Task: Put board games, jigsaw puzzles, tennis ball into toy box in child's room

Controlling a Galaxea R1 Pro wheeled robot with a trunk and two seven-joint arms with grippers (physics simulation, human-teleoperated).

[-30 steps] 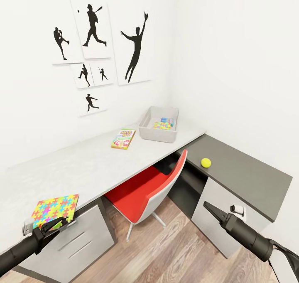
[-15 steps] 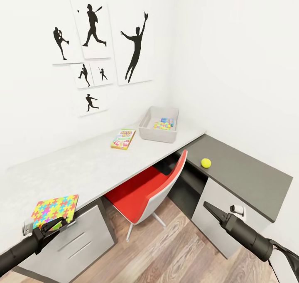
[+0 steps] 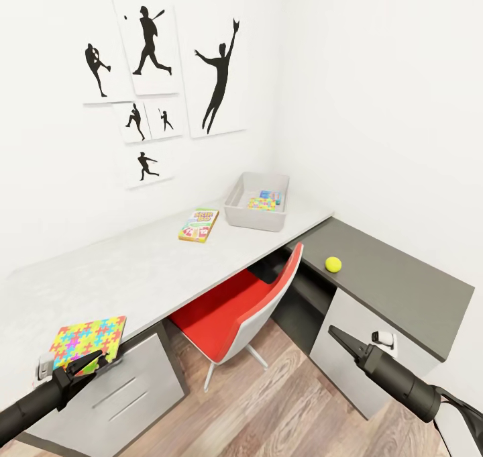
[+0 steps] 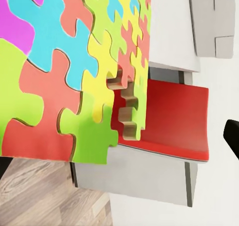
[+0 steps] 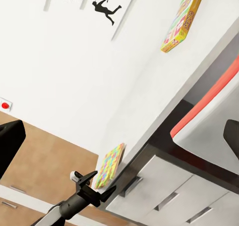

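A multicoloured jigsaw puzzle lies on the white table at its near left corner, above the drawer unit. My left gripper is open, with its fingers around the puzzle's near edge. In the left wrist view the puzzle is very close. A Skip-Bo board game lies further along the table, beside the grey toy box. The box holds a second puzzle and a light blue game. The tennis ball rests on the dark grey cabinet. My right gripper hangs open and empty over the floor.
A red chair is tucked under the table between the drawer unit and the dark grey cabinet. Silhouette posters hang on the wall. Wood floor lies between my arms. In the right wrist view the left gripper is at the puzzle.
Nothing has visibly changed apart from a very slight shift of the whole head view.
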